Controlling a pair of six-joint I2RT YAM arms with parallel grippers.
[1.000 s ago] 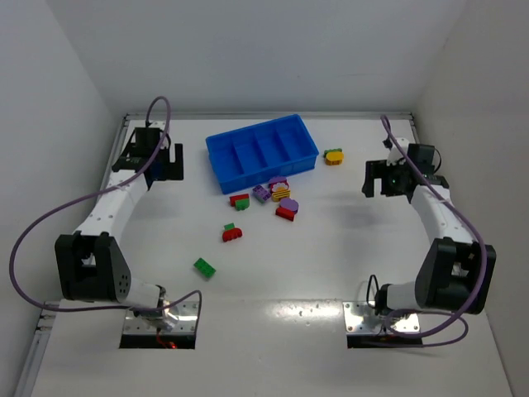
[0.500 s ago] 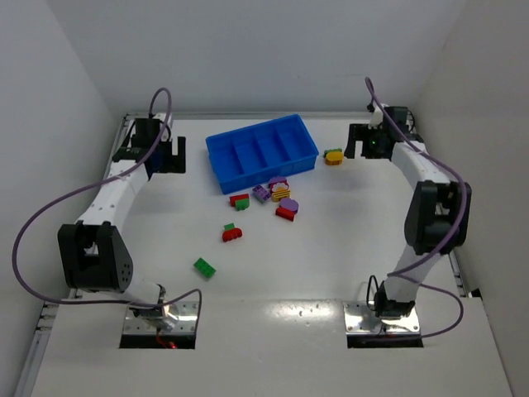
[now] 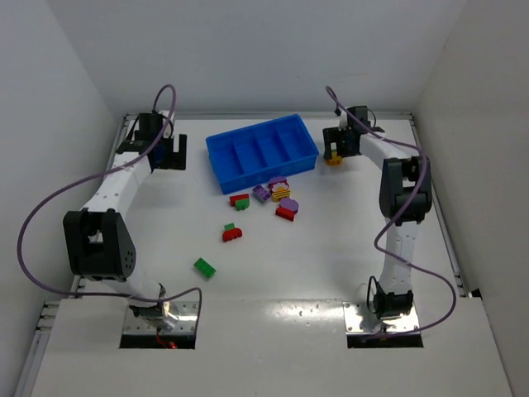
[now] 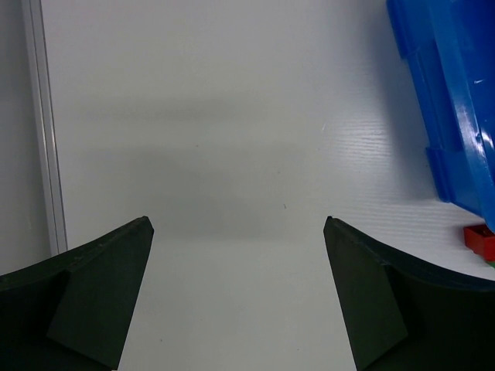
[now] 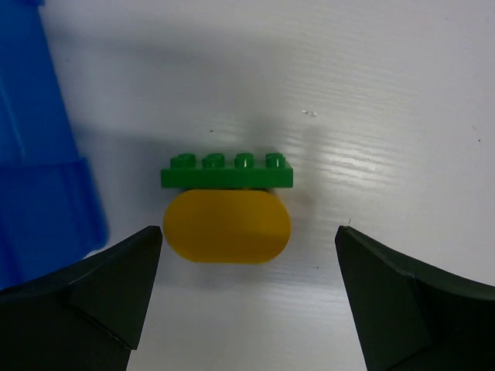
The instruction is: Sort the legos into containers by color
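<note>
The blue tray (image 3: 262,153) with four compartments stands at the back middle; I see no bricks in it. A yellow rounded brick (image 5: 227,226) joined to a green brick (image 5: 227,174) lies right of the tray (image 5: 39,154). My right gripper (image 5: 248,229) is open just above this pair (image 3: 333,157), one finger on each side. My left gripper (image 4: 237,224) is open and empty over bare table left of the tray (image 4: 456,116). Red, purple, yellow and green bricks (image 3: 277,198) lie in a cluster in front of the tray.
A red and green piece (image 3: 232,233) and a single green brick (image 3: 204,267) lie nearer the arm bases. A red brick (image 4: 481,239) shows at the right edge of the left wrist view. White walls close in the table on three sides.
My right arm has swung from the right side back and left, and its gripper now hangs over the yellow and green piece. My left gripper has shifted slightly toward the back.
</note>
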